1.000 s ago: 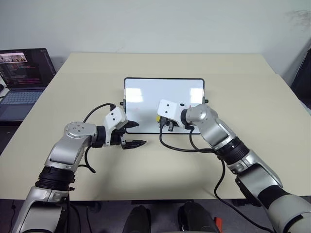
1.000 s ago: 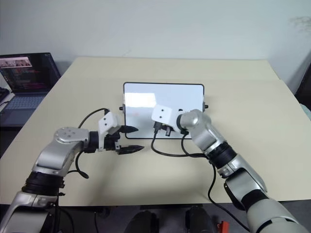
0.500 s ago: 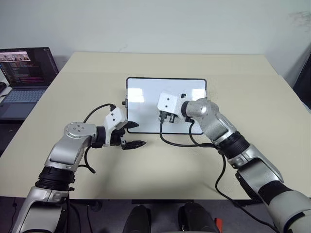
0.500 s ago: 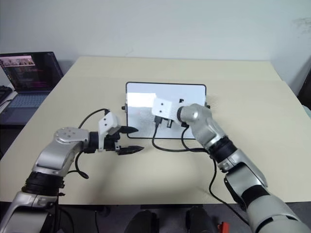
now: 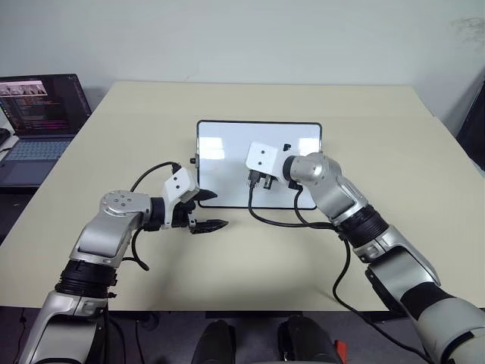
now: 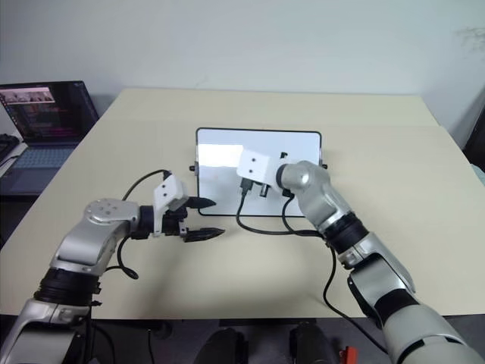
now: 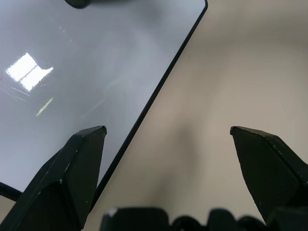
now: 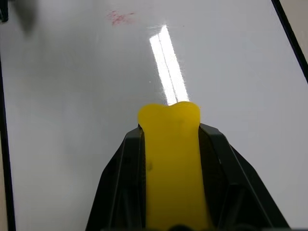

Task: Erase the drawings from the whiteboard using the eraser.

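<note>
The whiteboard point(image 5: 227, 148) lies flat on the middle of the table, white and glossy in a thin black frame. My right gripper point(image 5: 256, 180) hovers over its centre, shut on the yellow eraser point(image 8: 169, 159), which sticks out between the black fingers and points down at the board. Of the drawings, one faint red smudge point(image 8: 120, 18) shows on the white surface beyond the eraser's tip. My left gripper point(image 5: 216, 210) stands open and empty at the board's near left corner point(image 7: 144, 108), one finger above the board and the other above the bare table.
An open laptop point(image 5: 38, 114) stands at the table's far left corner. Black cables point(image 5: 280, 221) loop from my right wrist over the board's near edge onto the beige table point(image 5: 379, 129).
My right gripper has carried the eraser a little farther up the board, away from its near edge. The left gripper has stayed put.
</note>
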